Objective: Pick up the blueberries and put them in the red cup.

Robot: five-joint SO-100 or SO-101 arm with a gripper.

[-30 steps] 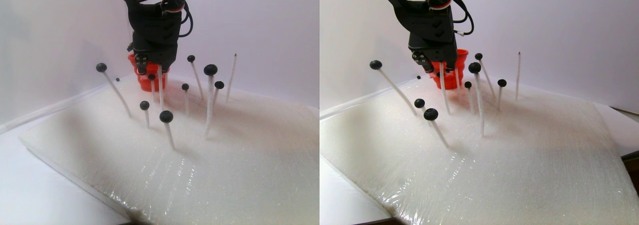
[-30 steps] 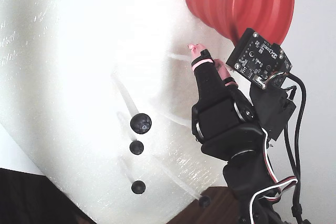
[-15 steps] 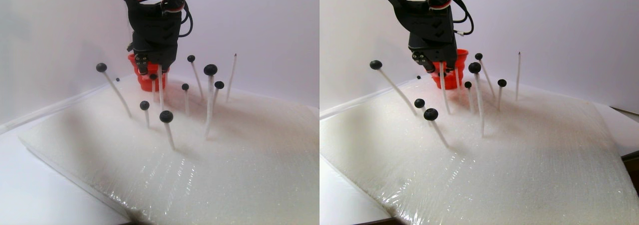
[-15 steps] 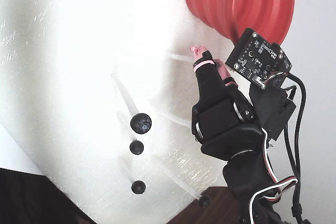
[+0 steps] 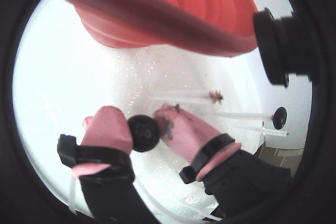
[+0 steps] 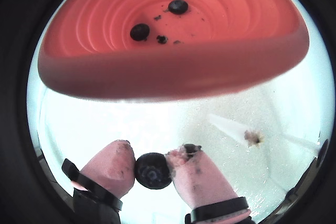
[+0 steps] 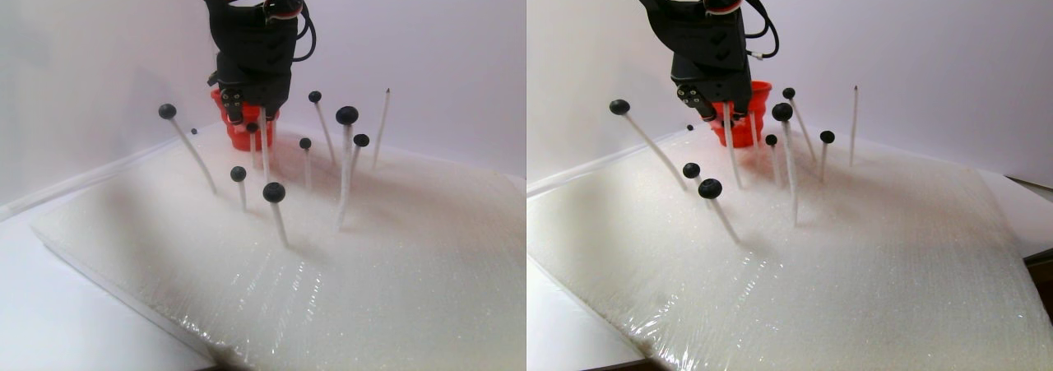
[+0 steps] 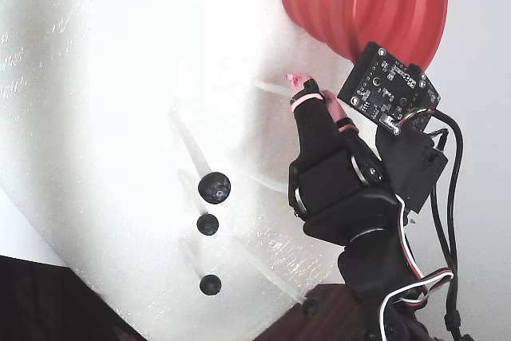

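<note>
Pink-tipped gripper [image 6: 152,167] clamped on one berry [image 6: 151,170] just short of red cup [image 6: 105,77]; two berries [image 6: 140,31] inside already.

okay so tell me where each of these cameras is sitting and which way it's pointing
A wrist view: on the arm, looking along the pink fingertips; the tool pinches a blueberry beside the red cup.
A wrist view: also on the arm, aimed higher, into the red cup holding two blueberries.
Stereo pair view: low at the foam pad's side, looking across berries on white sticks at the black arm.
Fixed view: above, looking down on arm, cup, pad.
Shared: both wrist views show the gripped berry.
</note>
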